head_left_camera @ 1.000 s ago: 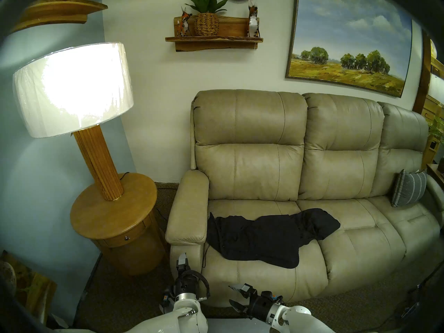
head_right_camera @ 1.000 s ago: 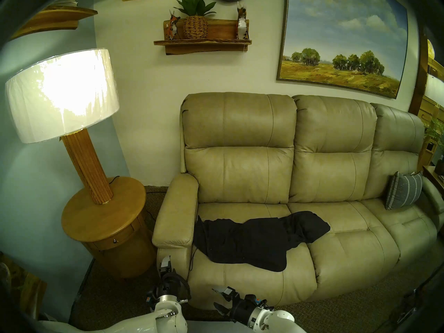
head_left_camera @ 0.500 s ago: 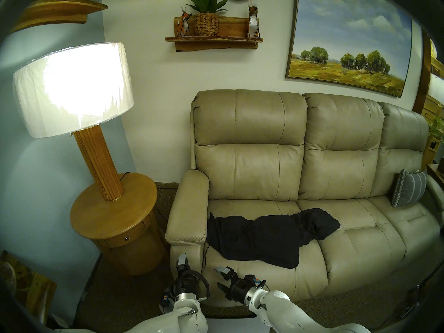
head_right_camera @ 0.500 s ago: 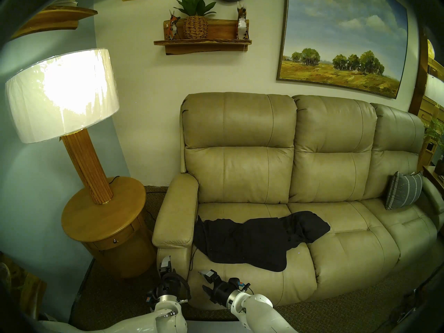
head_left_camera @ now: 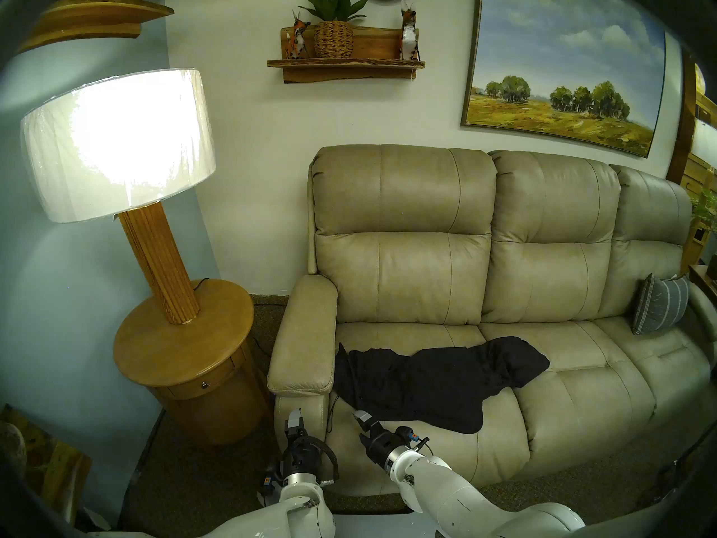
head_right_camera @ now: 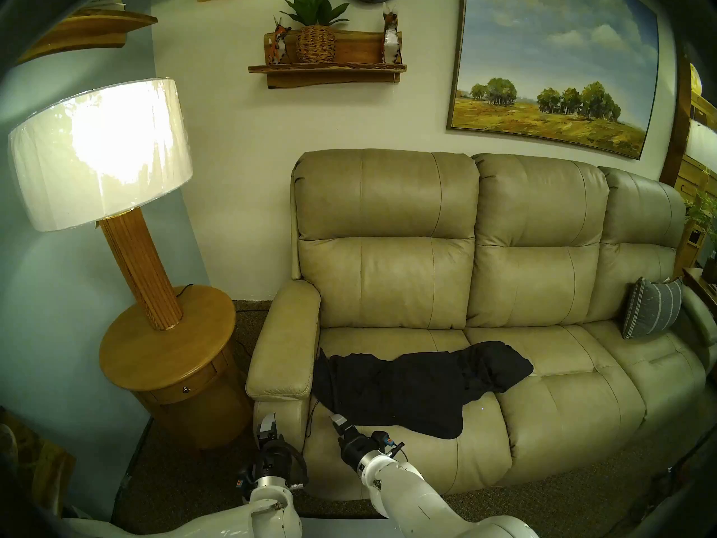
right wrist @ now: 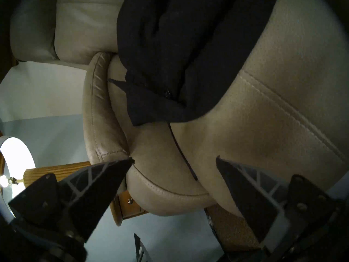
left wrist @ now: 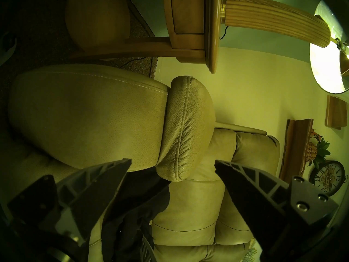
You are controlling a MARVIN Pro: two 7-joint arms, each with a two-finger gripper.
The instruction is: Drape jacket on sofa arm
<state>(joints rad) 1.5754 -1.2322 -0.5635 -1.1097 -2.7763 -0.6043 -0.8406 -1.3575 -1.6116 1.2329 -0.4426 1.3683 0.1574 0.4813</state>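
Observation:
The black jacket [head_left_camera: 426, 382] lies spread over the left and middle seats of the beige sofa, its left end against the sofa arm [head_left_camera: 306, 339]. A thin drawcord [head_left_camera: 331, 413] hangs down the seat front. My right gripper [head_left_camera: 359, 424] is open and empty, just in front of the seat edge by the jacket's near-left hem; the right wrist view shows the jacket [right wrist: 170, 48] and the cord [right wrist: 181, 152] ahead of it. My left gripper [head_left_camera: 293, 417] is open and empty, low in front of the sofa arm's front end [left wrist: 187, 127].
A round wooden side table [head_left_camera: 182, 339] with a lit lamp [head_left_camera: 116, 145] stands left of the sofa arm. A grey striped cushion [head_left_camera: 659, 304] leans at the sofa's far right. Brown carpet lies in front of the sofa.
My right arm has reached forward and to the left, from in front of the sofa to the seat edge by the jacket's hem. The left arm and the jacket have not moved.

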